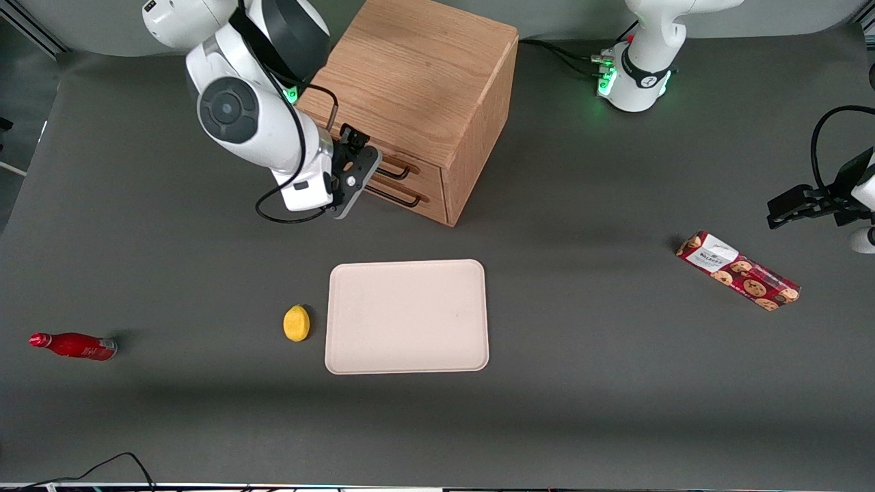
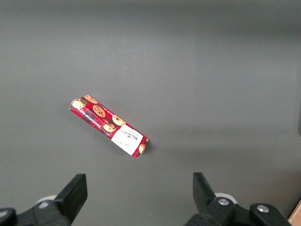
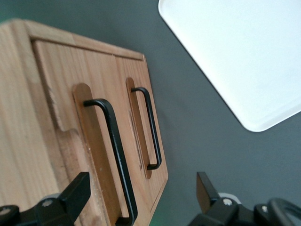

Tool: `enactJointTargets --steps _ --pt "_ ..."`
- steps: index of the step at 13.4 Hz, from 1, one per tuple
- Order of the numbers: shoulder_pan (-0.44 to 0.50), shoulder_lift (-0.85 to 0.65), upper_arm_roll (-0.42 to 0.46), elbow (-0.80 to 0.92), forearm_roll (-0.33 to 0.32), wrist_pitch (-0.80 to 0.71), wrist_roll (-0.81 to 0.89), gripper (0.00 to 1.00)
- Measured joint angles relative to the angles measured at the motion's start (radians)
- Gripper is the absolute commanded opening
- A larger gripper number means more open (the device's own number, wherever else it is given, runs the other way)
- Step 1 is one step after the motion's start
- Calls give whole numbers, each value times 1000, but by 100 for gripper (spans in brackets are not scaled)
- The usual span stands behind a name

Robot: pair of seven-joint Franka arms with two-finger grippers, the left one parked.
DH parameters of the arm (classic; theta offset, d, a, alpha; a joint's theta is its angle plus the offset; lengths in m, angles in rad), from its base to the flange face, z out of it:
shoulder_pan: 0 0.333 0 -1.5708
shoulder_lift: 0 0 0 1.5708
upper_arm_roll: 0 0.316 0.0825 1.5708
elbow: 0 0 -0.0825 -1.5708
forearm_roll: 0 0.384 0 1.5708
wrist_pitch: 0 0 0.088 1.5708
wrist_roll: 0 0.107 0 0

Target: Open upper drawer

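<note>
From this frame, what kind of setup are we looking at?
Likely a robot manipulation lab bench: a grey-covered table with staged props, an oak drawer cabinet, a beige tray, a lemon. The gripper sits in front of the upper drawer, jaws open.

Beige rectangular tray (image 1: 407,316), lying flat on the dark grey table (image 1: 581,383), nearer to the front camera than the wooden cabinet (image 1: 424,89); its pale corner also shows in the right wrist view (image 3: 244,52). Yellow lemon (image 1: 297,322), just beside the tray's short edge on the working arm's side, apart from it; red bottle (image 1: 74,345), lying on its side well toward the working arm's end of the table. Red cookie packet (image 1: 737,270) with a white label, lying flat and askew toward the parked arm's end, seen also in the left wrist view (image 2: 108,126).
</note>
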State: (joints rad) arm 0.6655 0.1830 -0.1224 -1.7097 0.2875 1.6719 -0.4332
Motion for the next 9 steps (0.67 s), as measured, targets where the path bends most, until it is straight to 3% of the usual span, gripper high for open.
enactJointTargets --steps 9 --pt "2 34 34 -68 9 2 -5 100"
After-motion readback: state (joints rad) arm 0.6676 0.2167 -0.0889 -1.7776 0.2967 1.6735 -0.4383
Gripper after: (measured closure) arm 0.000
